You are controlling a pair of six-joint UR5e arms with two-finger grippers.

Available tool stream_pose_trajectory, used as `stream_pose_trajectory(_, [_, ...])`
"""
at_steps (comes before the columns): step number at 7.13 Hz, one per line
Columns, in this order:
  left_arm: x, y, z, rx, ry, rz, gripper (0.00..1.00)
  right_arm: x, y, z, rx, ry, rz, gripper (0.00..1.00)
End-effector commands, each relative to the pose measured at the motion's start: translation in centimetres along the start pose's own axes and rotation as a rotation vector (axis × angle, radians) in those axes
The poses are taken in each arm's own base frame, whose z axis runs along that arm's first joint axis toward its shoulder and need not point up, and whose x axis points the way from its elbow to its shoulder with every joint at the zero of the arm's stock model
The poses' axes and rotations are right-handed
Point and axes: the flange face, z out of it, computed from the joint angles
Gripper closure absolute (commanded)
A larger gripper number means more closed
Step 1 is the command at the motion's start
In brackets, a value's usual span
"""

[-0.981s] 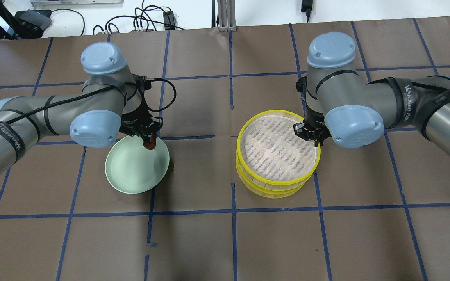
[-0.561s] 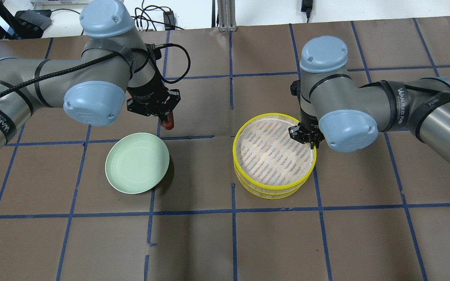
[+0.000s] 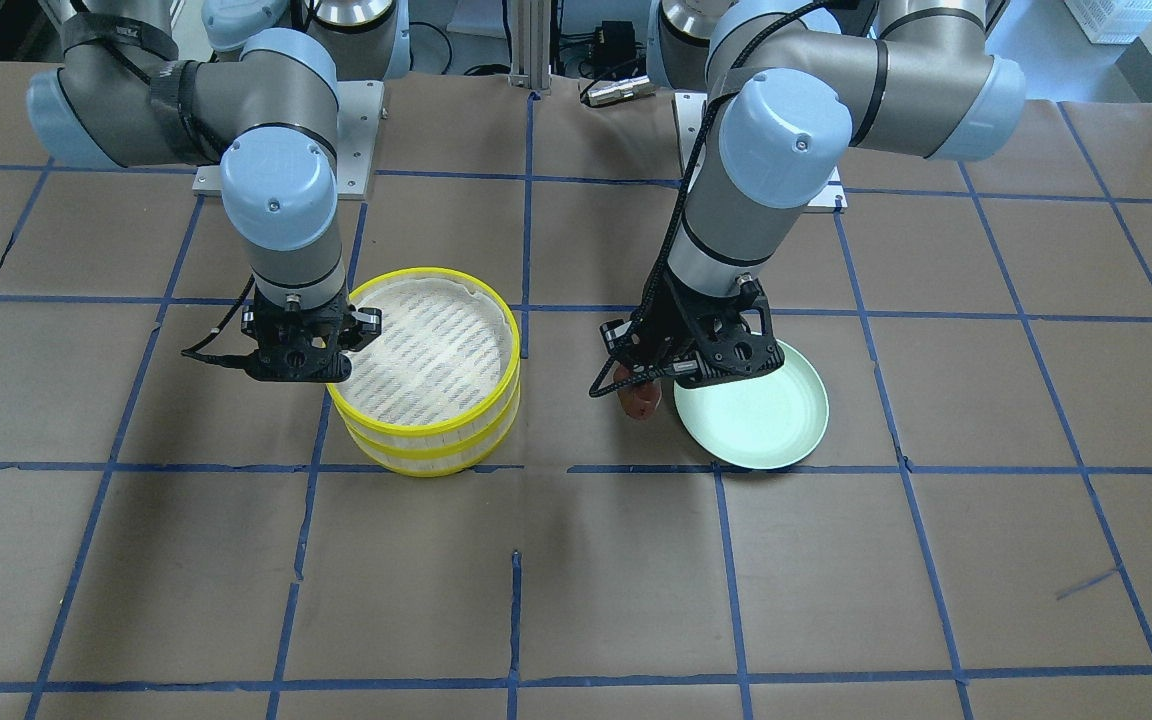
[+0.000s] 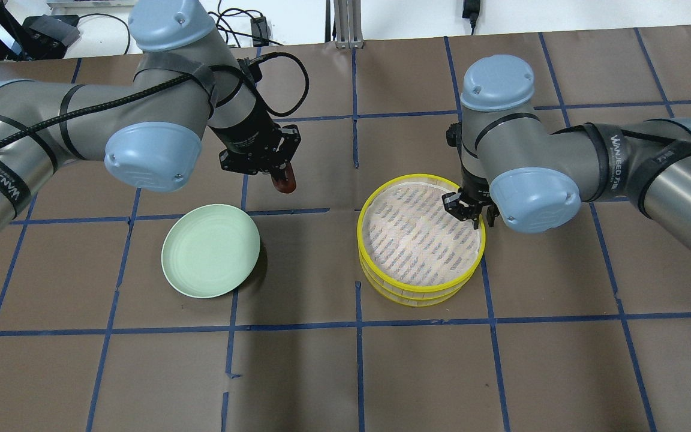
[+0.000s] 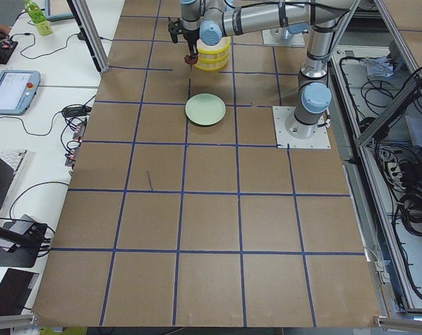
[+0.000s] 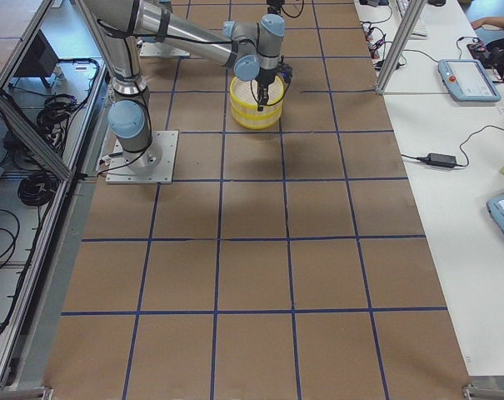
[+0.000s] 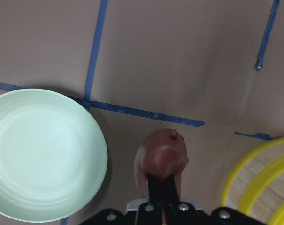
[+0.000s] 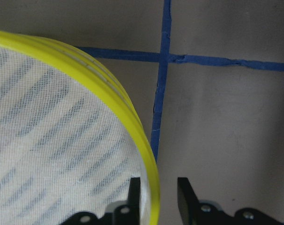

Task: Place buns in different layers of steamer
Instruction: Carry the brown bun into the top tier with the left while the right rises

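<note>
My left gripper (image 4: 282,174) is shut on the dark reddish-brown bun (image 4: 286,181) and holds it above the table, between the pale green plate (image 4: 210,259) and the steamer (image 4: 359,231). The bun also shows in the left wrist view (image 7: 163,157) and the front view (image 3: 641,398). The steamer is a yellow-rimmed stack with a whitish striped liner on top and nothing on it. My right gripper (image 4: 470,211) is open at the steamer's far right rim. In the right wrist view its fingers (image 8: 185,194) straddle the yellow rim (image 8: 132,122). The white bun is not in view.
The green plate (image 3: 766,420) holds nothing and sits left of the steamer in the overhead view. The table is brown paper with blue tape lines. Cables and boxes lie beyond its far edge.
My left gripper has lifted the brown bun off the plate and carried it up and to the right, toward the steamer. My right gripper and the steamer's top have shifted slightly left.
</note>
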Motion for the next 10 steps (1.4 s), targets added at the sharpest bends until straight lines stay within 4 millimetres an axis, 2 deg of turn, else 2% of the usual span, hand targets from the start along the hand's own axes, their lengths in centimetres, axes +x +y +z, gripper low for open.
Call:
stream_pose_trajectory(1, [1.8, 1.1, 0.0, -0.002, 0.043, -0.016, 0.99, 2.7, -1.3, -3.9, 0.033, -0.024, 0.034, 0.00])
stream_pose_trajectory(2, [3.4, 1.7, 0.5, 0.017, 0.064, -0.050, 0.99, 5.1, -1.0, -8.8, 0.025, -0.046, 0.061, 0.00])
stream_pose_trajectory(3, [5.2, 3.5, 0.8, 0.010, 0.064, -0.072, 0.99, 7.4, -0.7, -13.8, 0.002, -0.064, 0.073, 0.00])
stream_pose_trajectory(4, [7.6, 5.7, 1.2, 0.010, 0.074, -0.109, 0.99, 8.2, -0.3, -20.3, 0.017, -0.129, 0.090, 0.00])
stream_pose_trajectory(5, [10.4, 8.6, 2.6, -0.010, 0.067, -0.134, 0.99, 8.0, 0.1, -23.0, 0.053, -0.127, 0.115, 0.00])
stream_pose_trajectory(6, [13.3, 10.1, 3.8, 0.013, 0.129, -0.160, 0.99, 7.8, 0.4, -23.6, 0.088, -0.136, 0.164, 0.00])
stream_pose_trajectory(7, [14.4, 10.4, 6.1, 0.001, 0.130, -0.202, 0.99, 7.7, 0.4, -23.6, 0.092, -0.138, 0.163, 0.00])
stream_pose_trajectory(8, [14.7, 10.0, 7.2, -0.004, 0.123, -0.197, 0.62, 8.1, 0.3, -23.6, 0.093, -0.136, 0.162, 0.00])
stream_pose_trajectory(9, [14.8, 10.1, 6.8, 0.001, 0.127, -0.197, 0.03, 8.1, 0.5, -23.8, 0.103, -0.136, 0.158, 0.00])
stream_pose_trajectory(10, [14.6, 10.3, 6.1, 0.016, 0.125, -0.186, 0.04, 7.9, 0.4, -23.9, 0.127, -0.140, 0.160, 0.00])
